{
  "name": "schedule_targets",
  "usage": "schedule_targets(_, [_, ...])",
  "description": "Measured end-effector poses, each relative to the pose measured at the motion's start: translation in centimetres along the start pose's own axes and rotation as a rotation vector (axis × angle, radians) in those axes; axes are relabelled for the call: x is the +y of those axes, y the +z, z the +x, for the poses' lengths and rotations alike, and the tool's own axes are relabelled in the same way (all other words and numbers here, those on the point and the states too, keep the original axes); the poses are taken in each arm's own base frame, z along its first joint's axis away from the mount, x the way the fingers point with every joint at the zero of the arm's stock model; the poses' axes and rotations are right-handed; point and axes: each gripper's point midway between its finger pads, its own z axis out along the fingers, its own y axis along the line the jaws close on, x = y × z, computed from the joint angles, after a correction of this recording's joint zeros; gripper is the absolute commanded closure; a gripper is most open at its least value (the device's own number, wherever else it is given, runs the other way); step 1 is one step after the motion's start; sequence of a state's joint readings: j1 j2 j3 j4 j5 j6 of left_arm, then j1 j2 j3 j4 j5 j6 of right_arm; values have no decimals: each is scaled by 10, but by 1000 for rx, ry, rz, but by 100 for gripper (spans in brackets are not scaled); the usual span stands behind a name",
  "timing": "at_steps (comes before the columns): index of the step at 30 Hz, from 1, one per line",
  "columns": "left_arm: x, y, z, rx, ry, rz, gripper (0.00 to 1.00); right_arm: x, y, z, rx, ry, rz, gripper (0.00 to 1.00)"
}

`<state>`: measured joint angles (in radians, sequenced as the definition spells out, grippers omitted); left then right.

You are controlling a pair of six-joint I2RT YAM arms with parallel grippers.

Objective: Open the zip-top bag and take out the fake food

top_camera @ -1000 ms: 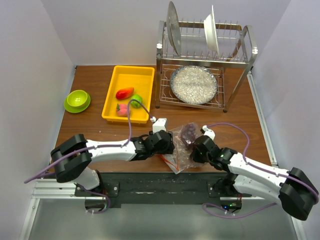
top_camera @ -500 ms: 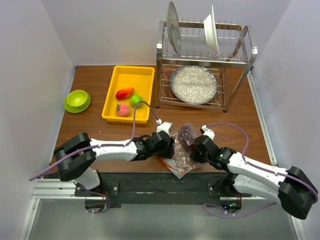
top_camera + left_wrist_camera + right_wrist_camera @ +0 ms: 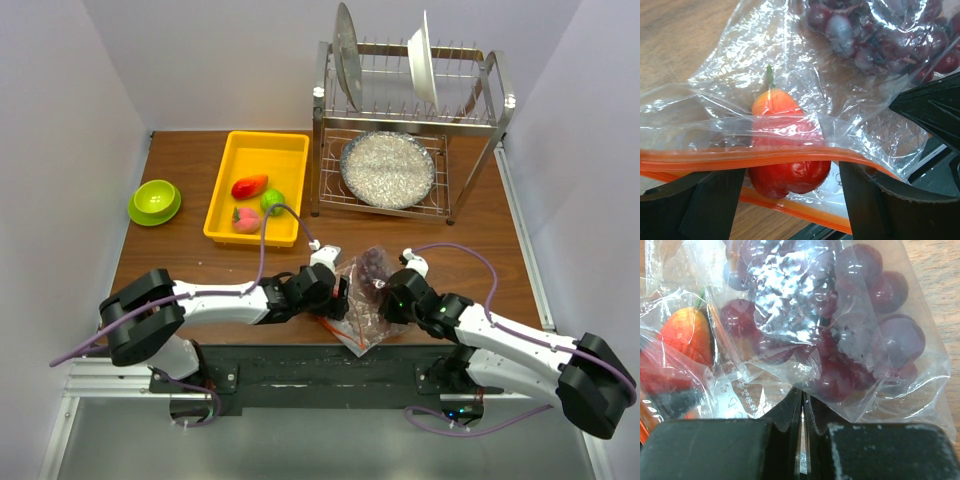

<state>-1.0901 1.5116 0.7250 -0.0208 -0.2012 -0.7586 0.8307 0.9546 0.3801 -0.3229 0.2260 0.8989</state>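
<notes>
Bag sits at the near edge of the surface, right jaws pinched shut on its film, left jaws wide open astride the red toy pepper at its mouth; closing now could trap plastic too.

The zip-top bag (grape bunch inside) lies at the surface's near edge, between left hand and right hand; tray behind, leftward.

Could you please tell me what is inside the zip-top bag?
Inside the zip-top bag are a purple grape bunch and an orange-red piece. The crinkled, glaring plastic hides whether anything smaller lies beneath or behind them.
</notes>
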Motion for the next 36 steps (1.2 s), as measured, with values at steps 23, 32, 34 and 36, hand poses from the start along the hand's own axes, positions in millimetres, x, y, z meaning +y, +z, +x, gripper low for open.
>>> schedule_targets(23, [4,2,-4,-14,15,-6,50,-3,3,1,4,-3,16,91])
schedule_targets(32, [4,-11,1,17,28,19,80,-5,1,-3,-18,-1,23,91])
schedule_targets(34, [5,-18,5,32,24,36,80,-5,0,-3,-21,0,22,91])
schedule_targets(36, [8,-24,11,51,16,57,82,-5,0,-4,-21,-1,23,91])
